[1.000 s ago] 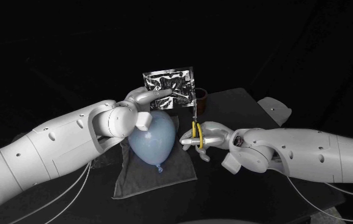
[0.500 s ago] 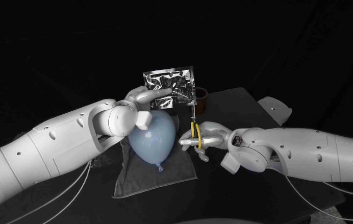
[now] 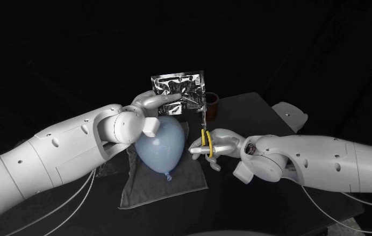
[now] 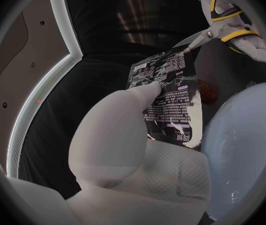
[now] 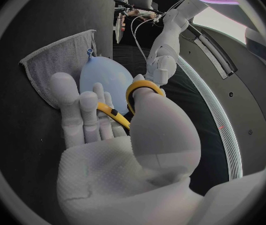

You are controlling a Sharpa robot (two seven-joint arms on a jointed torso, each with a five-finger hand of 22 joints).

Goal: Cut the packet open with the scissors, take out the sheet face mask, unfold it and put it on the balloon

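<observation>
Packet [image 3: 183, 83] edge at scissors [image 3: 205, 134] tips, above balloon [image 3: 161, 147]

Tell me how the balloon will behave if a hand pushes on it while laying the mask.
The balloon looks inflated and rounded, so probably very light and apt to roll or skid away. The grey cloth beneath may give some grip. Its thin skin is likely fragile near the scissors.

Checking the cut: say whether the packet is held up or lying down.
Held up: the left hand grips the packet upright; scissors at its edge.
</observation>
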